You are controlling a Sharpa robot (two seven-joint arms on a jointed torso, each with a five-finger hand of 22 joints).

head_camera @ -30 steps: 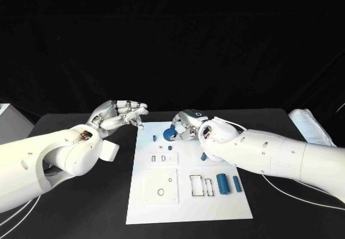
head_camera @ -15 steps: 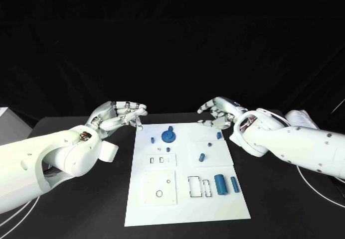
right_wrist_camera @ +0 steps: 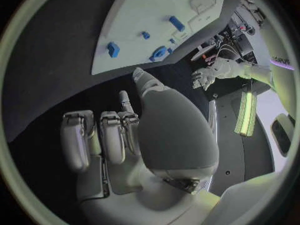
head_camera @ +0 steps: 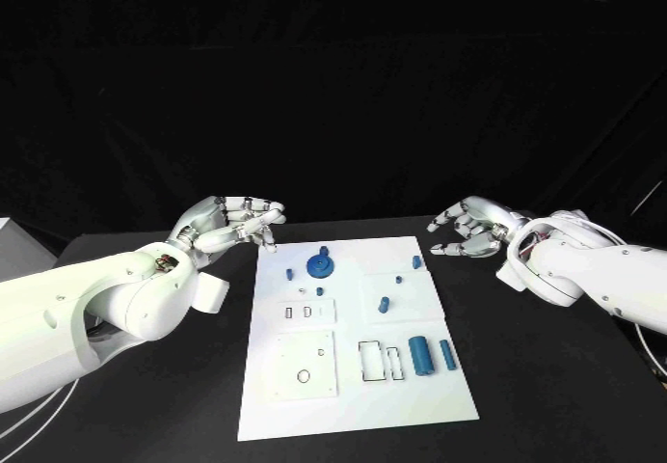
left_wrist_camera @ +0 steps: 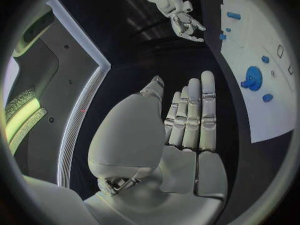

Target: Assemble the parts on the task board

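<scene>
The white task board [head_camera: 364, 386] lies in the middle of the black table. A blue round part [head_camera: 323, 263] with a raised knob stands near its far left corner. Small blue pieces [head_camera: 381, 306] are scattered around it, and two blue cylinders [head_camera: 421, 353] lie near a rectangular slot. My left hand [head_camera: 231, 225] hovers just off the board's far left corner and holds nothing. My right hand [head_camera: 471, 229] hangs beyond the far right corner, fingers loosely apart and empty. The left wrist view shows the round part [left_wrist_camera: 253, 78] and my right hand [left_wrist_camera: 184, 23]. The right wrist view shows the board [right_wrist_camera: 140, 20] and my left hand [right_wrist_camera: 206, 77].
A pale box [head_camera: 12, 237] stands at the table's left edge. A thin white cable [head_camera: 648, 340] trails under the right arm. Bare black tabletop [head_camera: 556, 386] flanks the board on both sides.
My right hand has let go of the blue round part and drawn back to the right, off the board. The part stays on the board. The left hand has kept its place.
</scene>
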